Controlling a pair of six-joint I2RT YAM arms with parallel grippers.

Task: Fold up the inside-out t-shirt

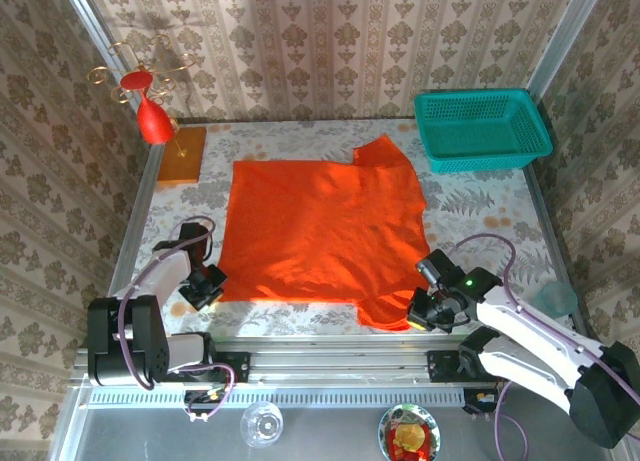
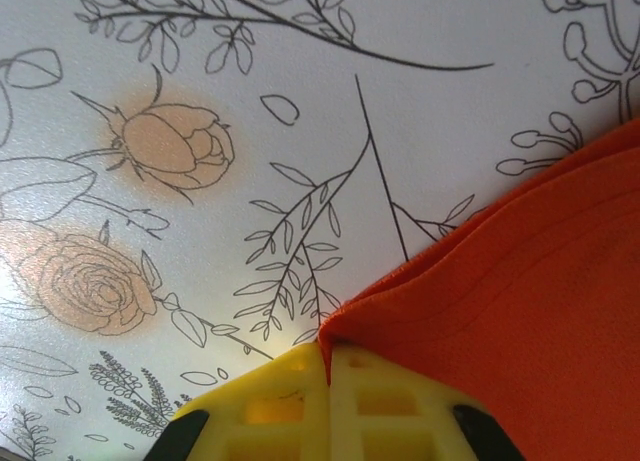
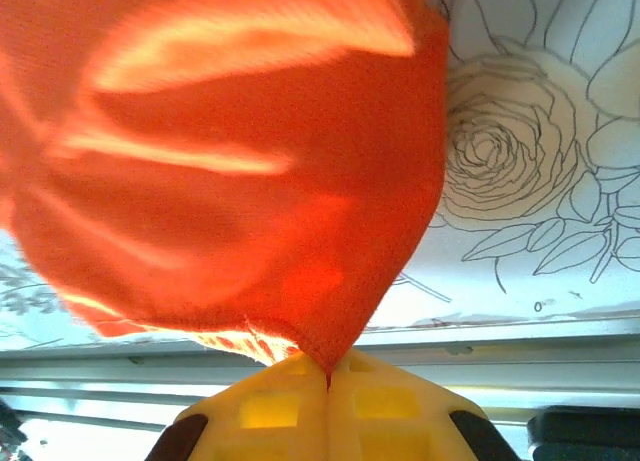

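Both arms look like the same kit in the same colourway. The left arm (image 1: pixel 120 336) is white and black, with chunky boxy joints and a big black block at the base. The right arm (image 1: pixel 530 339) has smooth white shells with black joints. Each one has a thin lilac cable (image 1: pixel 480 237) looping loosely off it, and there's a tiny green light (image 1: pixel 467 280) glowing near the right one's wrist. The left gripper (image 2: pixel 328 359) and right gripper (image 3: pixel 328 379) are twins. They've got bright yellow plastic fingers (image 3: pixel 270 406) moulded with square pockets, kinda like a waffle, and rounded black bits tucked at the outer corners.
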